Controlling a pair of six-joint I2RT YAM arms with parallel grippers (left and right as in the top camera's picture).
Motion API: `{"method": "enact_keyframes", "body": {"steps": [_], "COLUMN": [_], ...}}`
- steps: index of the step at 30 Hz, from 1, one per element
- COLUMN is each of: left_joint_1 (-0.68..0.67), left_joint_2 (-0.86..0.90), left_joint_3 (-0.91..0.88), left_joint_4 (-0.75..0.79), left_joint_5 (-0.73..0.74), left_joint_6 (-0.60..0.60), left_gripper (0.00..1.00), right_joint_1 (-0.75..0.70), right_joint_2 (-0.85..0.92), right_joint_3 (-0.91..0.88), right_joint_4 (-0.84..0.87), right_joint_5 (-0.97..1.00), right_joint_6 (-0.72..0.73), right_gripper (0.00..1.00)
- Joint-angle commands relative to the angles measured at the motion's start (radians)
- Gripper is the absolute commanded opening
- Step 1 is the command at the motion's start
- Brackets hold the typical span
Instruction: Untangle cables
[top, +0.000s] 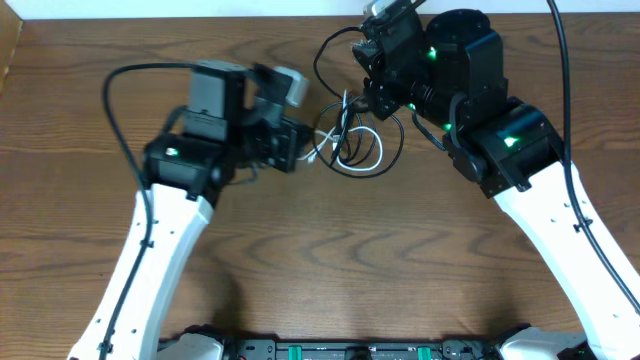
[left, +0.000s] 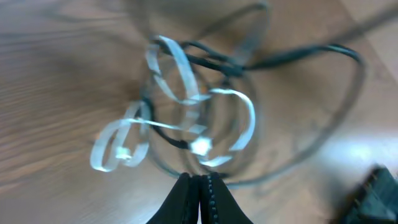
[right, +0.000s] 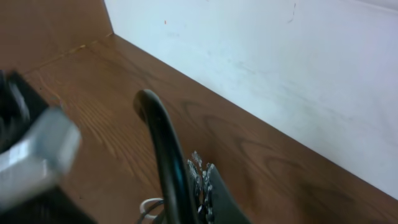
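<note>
Left claw (left: 199, 186) pinched closed beside tangled cables (left: 200, 146).

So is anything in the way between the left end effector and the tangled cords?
Nothing visible. The left end effector, shut, sits right before the thin flat white cord, which loops through the thin black cord.

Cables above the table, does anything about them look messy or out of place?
Yes. The white cable and black cable hang knotted in one bunch from the right gripper above the table, white loops threaded through black ones. One black loop arcs toward the far edge. No damage visible.
</note>
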Motion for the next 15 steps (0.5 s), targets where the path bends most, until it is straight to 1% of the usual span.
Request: {"method": "enact_keyframes", "body": {"steps": [1, 6, 8, 9, 10, 11, 12, 15], "left_joint_1": [-0.074, -0.122, -0.135, -0.143, -0.147, -0.151, -0.153, -0.153], "left_joint_2": [-0.01, -0.005, 0.013, 0.033, 0.046, 0.065, 0.084, 0.144], "left_joint_3": [-0.003, -0.003, -0.003, -0.003, -0.003, -0.003, -0.003, -0.003], "left_joint_4": [0.005, 0.025, 0.026, 0.026, 0.027, 0.029, 0.034, 0.056], "left_joint_5": [0.01, -0.021, -0.074, -0.106, -0.111, -0.11, -0.11, -0.11], "left_joint_6": [0.024, 0.024, 0.024, 0.024, 0.026, 0.032, 0.032, 0.031], "left_gripper": [0.08, 0.08, 0.1, 0.17, 0.27, 0.32, 0.36, 0.43], "right_joint_1": [0.0, 0.0, 0.0, 0.0, 0.0, 0.0, 0.0, 0.0], "right_joint_2": [-0.023, -0.023, -0.023, -0.023, -0.023, -0.023, -0.023, -0.023], "right_joint_3": [0.02, 0.02, 0.02, 0.02, 0.02, 0.02, 0.02, 0.02], "right_joint_4": [0.004, 0.003, 0.003, 0.003, 0.003, 0.003, 0.002, 0.001], "right_joint_5": [-0.016, -0.016, -0.016, -0.016, -0.016, -0.016, -0.016, -0.016], "right_joint_6": [0.016, 0.016, 0.016, 0.016, 0.016, 0.016, 0.016, 0.012], "right_gripper": [0.01, 0.01, 0.01, 0.01, 0.01, 0.01, 0.01, 0.01]}}
